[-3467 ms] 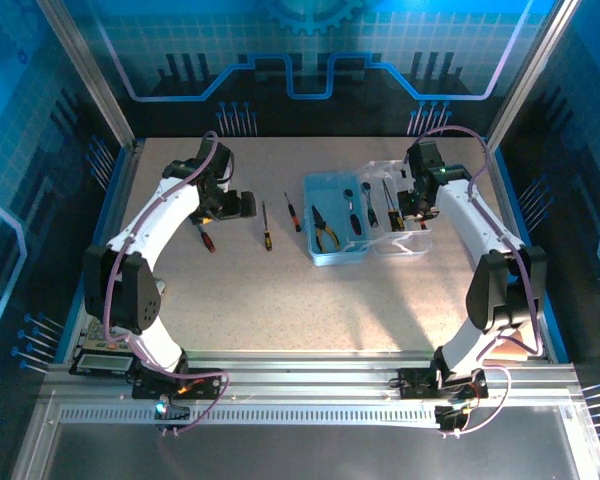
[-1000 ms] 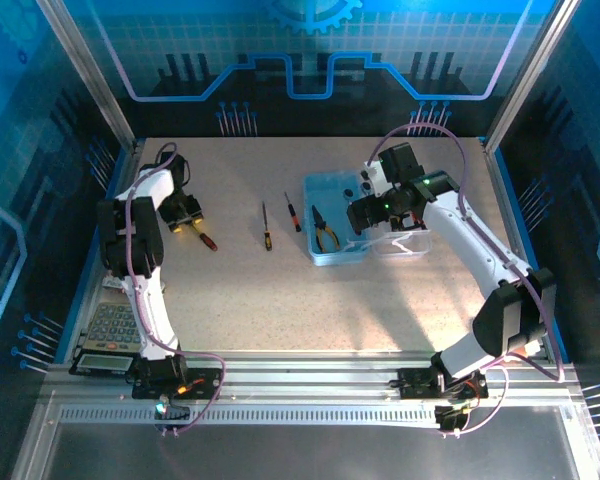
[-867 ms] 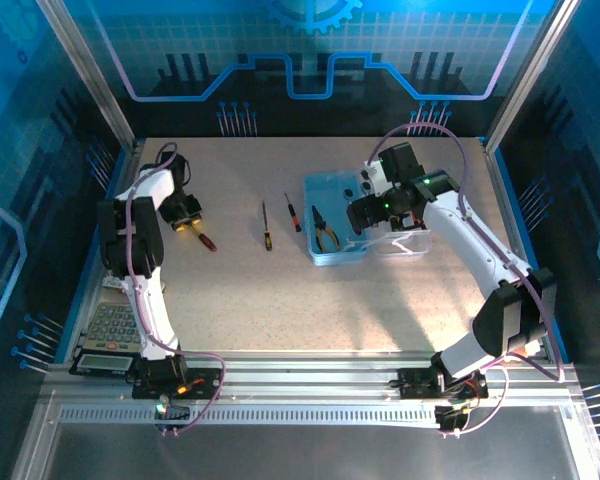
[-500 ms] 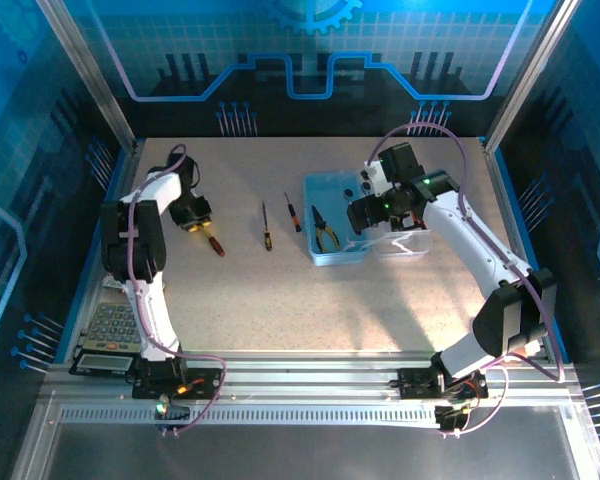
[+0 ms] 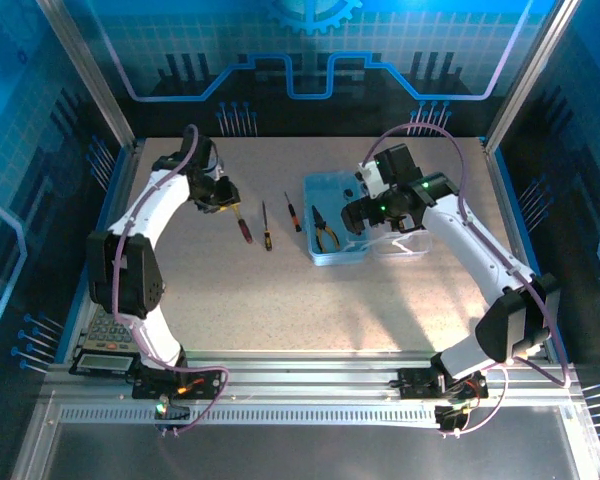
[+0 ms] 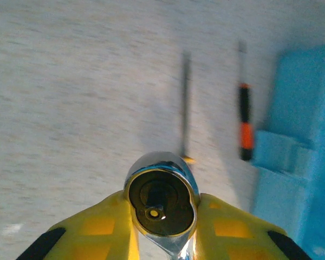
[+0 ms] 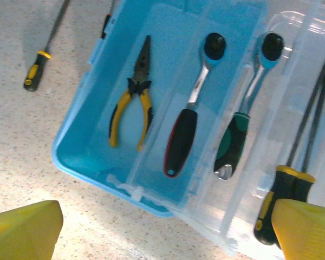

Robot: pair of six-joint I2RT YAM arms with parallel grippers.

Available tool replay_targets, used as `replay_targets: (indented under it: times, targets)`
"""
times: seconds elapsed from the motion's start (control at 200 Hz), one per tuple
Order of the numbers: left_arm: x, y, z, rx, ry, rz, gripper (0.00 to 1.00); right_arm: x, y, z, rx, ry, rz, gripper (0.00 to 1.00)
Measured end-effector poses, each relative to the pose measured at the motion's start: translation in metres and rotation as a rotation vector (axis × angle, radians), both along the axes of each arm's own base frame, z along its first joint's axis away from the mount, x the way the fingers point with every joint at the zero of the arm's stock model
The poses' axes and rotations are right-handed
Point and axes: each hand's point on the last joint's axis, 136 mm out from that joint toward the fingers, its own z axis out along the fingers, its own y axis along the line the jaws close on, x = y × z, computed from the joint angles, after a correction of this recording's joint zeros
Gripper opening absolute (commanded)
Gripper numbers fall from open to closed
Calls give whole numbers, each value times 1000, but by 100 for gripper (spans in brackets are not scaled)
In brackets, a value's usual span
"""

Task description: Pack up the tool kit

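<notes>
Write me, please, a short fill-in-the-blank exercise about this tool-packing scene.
The pliers in the blue box have ___ handles.
The left gripper is shut on a chrome-headed tool; the right gripper is ___.
___ screwdrivers lie on the table left of the box.
Missing words: yellow; open; two.

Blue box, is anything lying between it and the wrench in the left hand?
A yellow-handled screwdriver and an orange-handled screwdriver lie flat between the wrench and the blue box. The right hand hovers open above the box.
</notes>
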Motion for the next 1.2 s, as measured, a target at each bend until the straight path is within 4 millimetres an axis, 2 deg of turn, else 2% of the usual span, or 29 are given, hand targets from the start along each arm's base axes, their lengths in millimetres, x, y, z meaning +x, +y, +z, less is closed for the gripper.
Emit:
replay_targets:
  times: [0.09,0.21,0.285,0.37,0.485,0.625,0.865,1.011,1.201]
  targets:
    - [-6,-43,13,-79,-23,-66,0,-5,14,8,59,-5,29,100]
    - [-14,-95,25,-168,-44,-145,0,-10,36,20,149,-20,72,91]
    - [-19,-116,31,-204,-47,-177,0,-12,49,24,194,-22,98,86]
    - [-21,-131,40,-231,-59,-194,0,-17,62,26,238,-13,119,83]
    - [-18,-142,55,-256,-89,-202,0,-25,80,25,281,1,154,80]
    - [-15,-150,68,-272,-124,-212,0,-33,98,14,317,38,184,75]
    - [-15,-154,66,-278,-116,-210,0,-38,122,1,388,95,211,67]
    - [-15,-154,65,-278,-111,-207,0,-35,131,-10,400,124,198,58]
    - [-14,-154,65,-279,-114,-208,0,-31,139,-18,415,143,184,36]
